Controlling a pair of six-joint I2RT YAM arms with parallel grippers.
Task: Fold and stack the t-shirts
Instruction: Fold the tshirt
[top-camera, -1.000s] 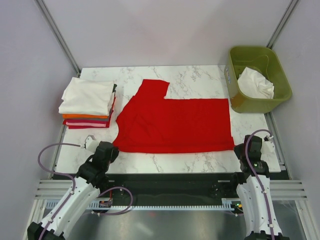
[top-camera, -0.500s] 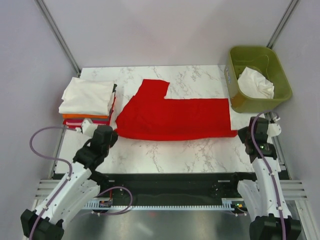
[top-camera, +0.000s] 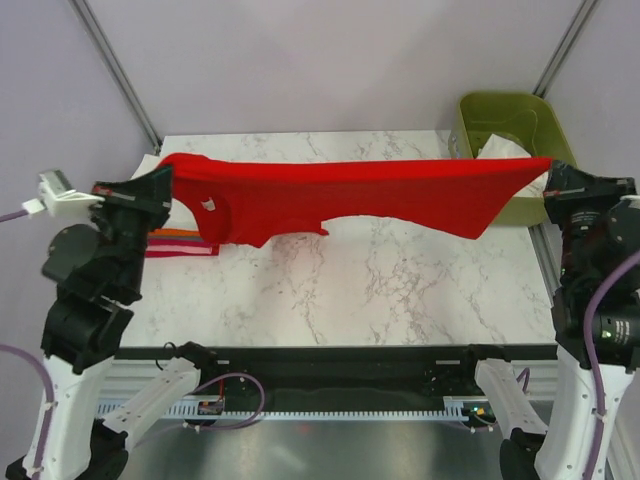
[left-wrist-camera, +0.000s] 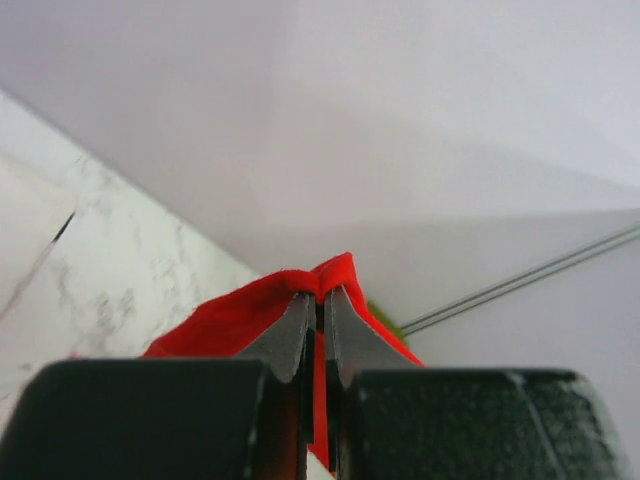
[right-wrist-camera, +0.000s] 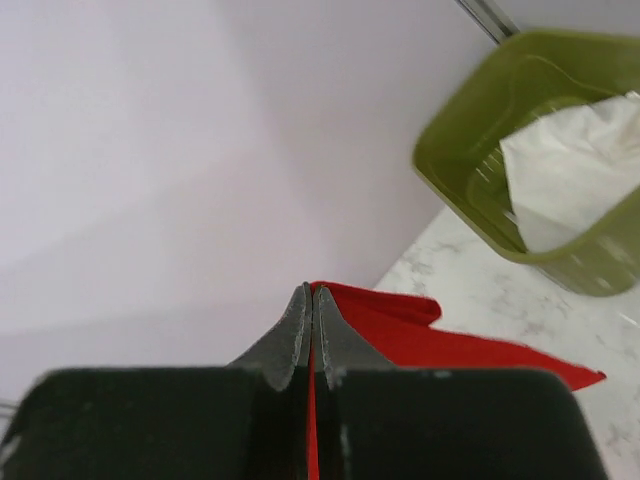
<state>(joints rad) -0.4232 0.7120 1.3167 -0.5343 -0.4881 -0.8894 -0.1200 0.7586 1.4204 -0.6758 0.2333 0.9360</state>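
A red t-shirt (top-camera: 340, 195) hangs stretched in the air across the table, its lower edge drooping toward the marble top. My left gripper (top-camera: 162, 172) is shut on its left end, raised high over the stack of folded shirts (top-camera: 185, 243). My right gripper (top-camera: 548, 172) is shut on its right end, raised in front of the bin. In the left wrist view the fingers (left-wrist-camera: 340, 335) pinch red cloth (left-wrist-camera: 230, 315). In the right wrist view the fingers (right-wrist-camera: 300, 335) pinch red cloth (right-wrist-camera: 420, 340).
A green bin (top-camera: 505, 110) with a crumpled white shirt (right-wrist-camera: 575, 170) stands at the back right; it also shows in the right wrist view (right-wrist-camera: 470, 190). The marble table (top-camera: 380, 290) lies below the hanging shirt. Frame posts rise at the back corners.
Both grippers have lifted the red shirt off the table and raised it high, stretching it between them. Before, it lay flat with the grippers at its near corners.
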